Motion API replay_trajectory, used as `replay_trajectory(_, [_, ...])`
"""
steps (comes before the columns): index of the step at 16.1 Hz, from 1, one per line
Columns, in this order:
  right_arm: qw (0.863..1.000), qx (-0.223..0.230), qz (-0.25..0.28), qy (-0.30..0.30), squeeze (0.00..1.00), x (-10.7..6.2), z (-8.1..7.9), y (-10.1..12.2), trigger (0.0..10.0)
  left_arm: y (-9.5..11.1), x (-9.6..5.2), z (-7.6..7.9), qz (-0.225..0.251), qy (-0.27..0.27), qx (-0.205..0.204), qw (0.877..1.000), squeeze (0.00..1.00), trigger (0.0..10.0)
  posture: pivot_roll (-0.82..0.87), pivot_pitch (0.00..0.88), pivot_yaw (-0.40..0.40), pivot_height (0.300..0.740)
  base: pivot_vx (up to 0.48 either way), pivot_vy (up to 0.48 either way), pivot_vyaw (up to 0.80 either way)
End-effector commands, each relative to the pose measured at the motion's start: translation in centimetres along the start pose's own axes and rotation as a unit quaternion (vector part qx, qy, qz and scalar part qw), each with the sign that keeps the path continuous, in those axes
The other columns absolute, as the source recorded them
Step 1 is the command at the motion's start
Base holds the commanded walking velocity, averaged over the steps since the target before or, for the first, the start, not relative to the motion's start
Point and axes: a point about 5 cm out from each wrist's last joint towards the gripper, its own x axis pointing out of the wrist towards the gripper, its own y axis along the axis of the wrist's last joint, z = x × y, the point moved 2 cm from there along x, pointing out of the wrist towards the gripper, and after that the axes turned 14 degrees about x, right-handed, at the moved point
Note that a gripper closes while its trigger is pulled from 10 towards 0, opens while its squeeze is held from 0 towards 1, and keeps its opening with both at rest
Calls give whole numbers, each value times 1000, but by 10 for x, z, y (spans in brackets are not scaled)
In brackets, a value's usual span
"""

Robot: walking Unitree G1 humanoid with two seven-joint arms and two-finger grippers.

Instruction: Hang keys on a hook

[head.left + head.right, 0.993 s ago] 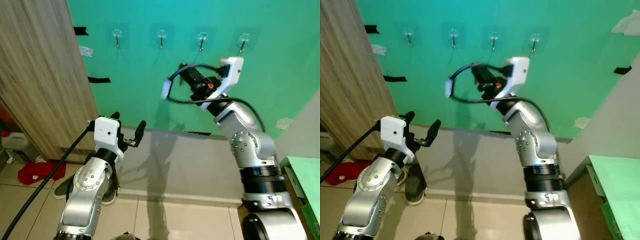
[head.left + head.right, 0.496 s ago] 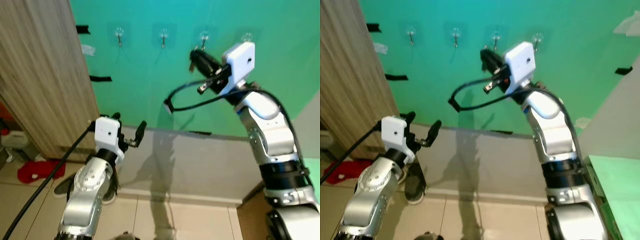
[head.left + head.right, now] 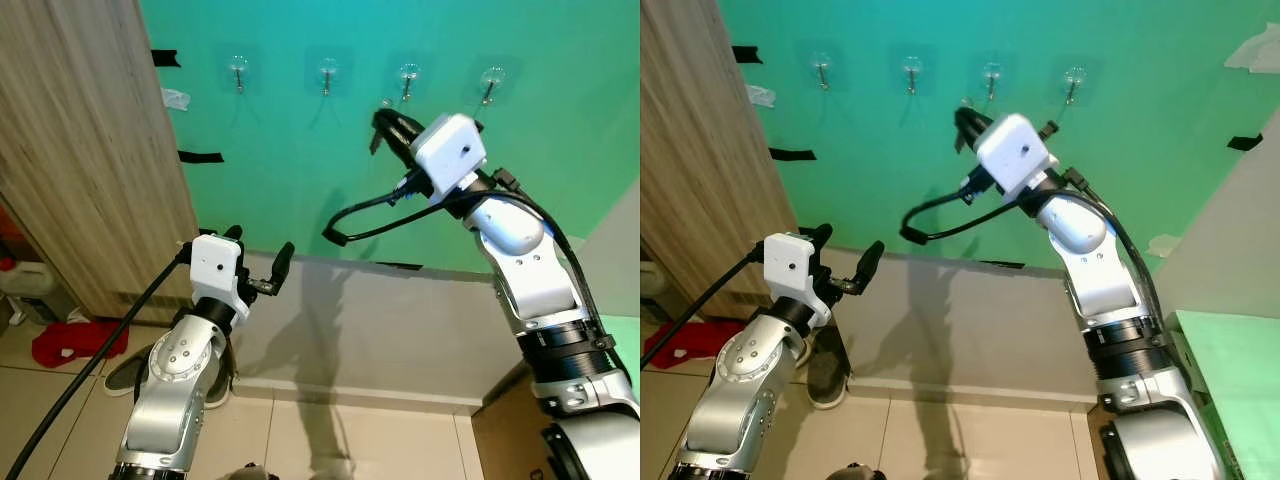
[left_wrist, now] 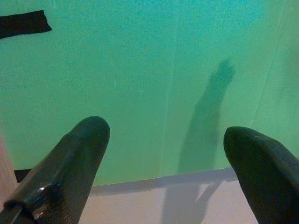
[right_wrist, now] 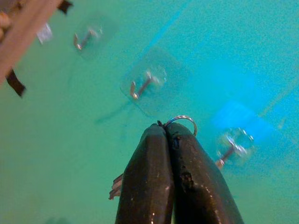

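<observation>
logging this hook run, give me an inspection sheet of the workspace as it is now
Surface: green wall above a grey skirting band.
Job's things: four clear stick-on hooks with metal prongs; small silver key ring pinched at the fingertips, not yet on a hook.
Clutter: black tape strips; dark shoe, red cloth.
Grippers: right gripper shut, raised near hooks; left gripper open, low.
Cables: black cable looping off the right wrist.
Surroundings: wooden panel.
</observation>
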Motion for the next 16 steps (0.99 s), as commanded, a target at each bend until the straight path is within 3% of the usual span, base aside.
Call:
replay_trajectory(1, [1000,-23,-1,-18,0,-2,6,-1,0,1,3,1,2,-7,0,1000,0,10000,119,0,-28,740,0,0,0])
replay_trajectory(4, [998,-33,-3,-49,0,-4,12,-7,0,1,4,0,2,-8,1,1000,0,10000,119,0,-28,740,0,0,0])
replay_trajectory(8, [998,-32,3,-53,0,-4,6,-13,0,1,5,0,2,-11,3,1000,0,10000,123,0,-25,740,0,0,0])
replay_trajectory(13, [997,4,7,-73,0,4,12,-17,0,2,6,-1,3,-10,5,1000,0,10000,129,0,-26,740,0,0,0])
replay_trajectory(16, [997,-4,13,-71,0,9,13,-15,0,2,6,-1,2,-9,5,1000,0,10000,130,0,-26,740,0,0,0])
